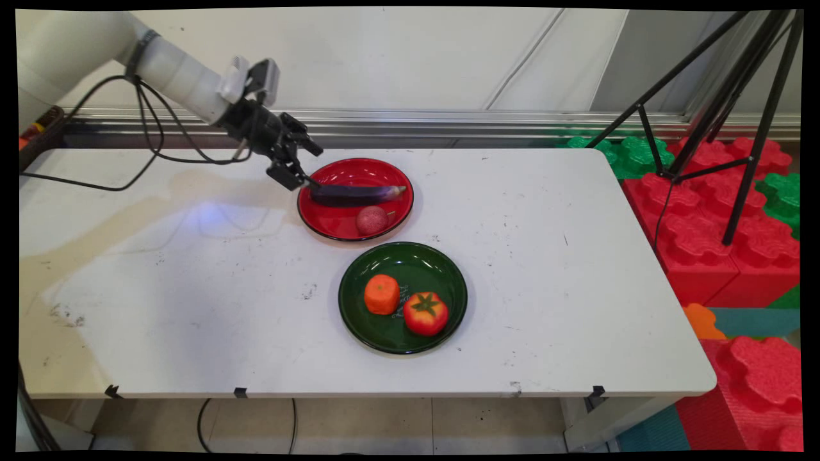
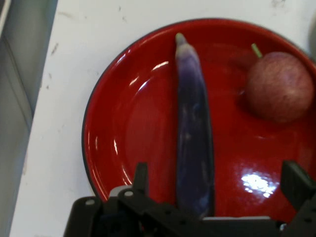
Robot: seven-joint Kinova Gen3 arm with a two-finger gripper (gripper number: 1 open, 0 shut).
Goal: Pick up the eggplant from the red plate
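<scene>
A long purple eggplant lies across the red plate, beside a round reddish-pink fruit. My gripper hangs over the plate's left rim at the eggplant's thick end. In the hand view the gripper is open, with one finger on each side of the eggplant and clear gaps to both. Further right on the red plate sits the pink fruit, apart from the fingers.
A green plate stands nearer the table's front, holding an orange piece and a red tomato. Black tripod legs and red and green foam blocks stand off the table's right end.
</scene>
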